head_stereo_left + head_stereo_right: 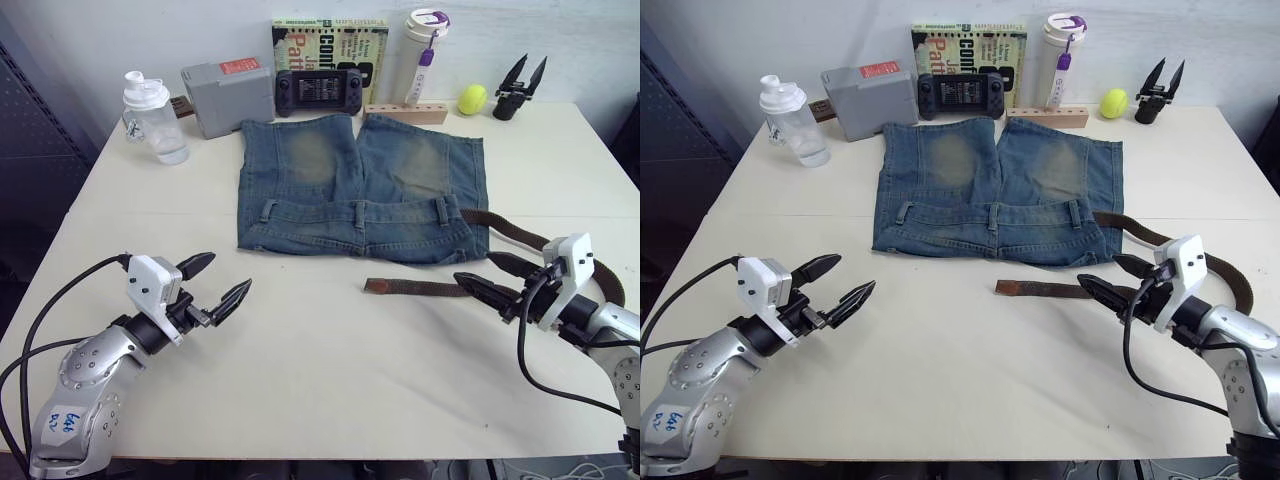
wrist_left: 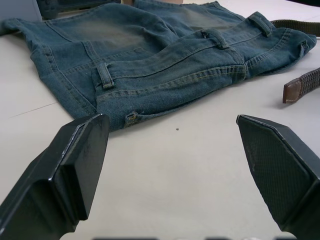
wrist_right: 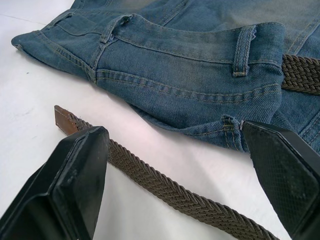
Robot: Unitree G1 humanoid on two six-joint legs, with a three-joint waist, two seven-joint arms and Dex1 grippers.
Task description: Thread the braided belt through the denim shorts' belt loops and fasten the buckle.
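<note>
My left pincer [image 1: 222, 281] hangs just above the bare near-left part of the white table [image 1: 300, 380], its two black fingers spread wide and holding nothing, pointing toward the denim shorts [image 1: 362, 185] but well short of them. The shorts lie flat in the middle of the table with the waistband toward me and the legs running away from me, a yellowish worn patch on each leg. Along the waistband I see the belt loops [image 1: 442, 209], short upright denim strips; from my right wrist one of them stands out clearly, and the braided belt [image 1: 420, 288] passes just beside it at the shorts' right edge, though I cannot tell whether the strap runs through any loop. The belt comes out from the right end of the waistband, curves round on the table to my right and returns toward the middle, ending in a reddish-brown leather tip that lies flat just in front of the waistband, apart from the cloth. My right pincer [image 1: 1116, 278] is open too, empty, its fingers straddling this near stretch of belt from just above, not closed on it. Along the far edge stand a clear shaker bottle [image 1: 153, 117], a grey box [image 1: 228, 96], a black handheld console [image 1: 322, 92], a book [image 1: 330, 45], a white tumbler [image 1: 424, 58], a wooden block [image 1: 405, 113], a yellow ball [image 1: 472, 99] and a spare black gripper [image 1: 520, 88].
</note>
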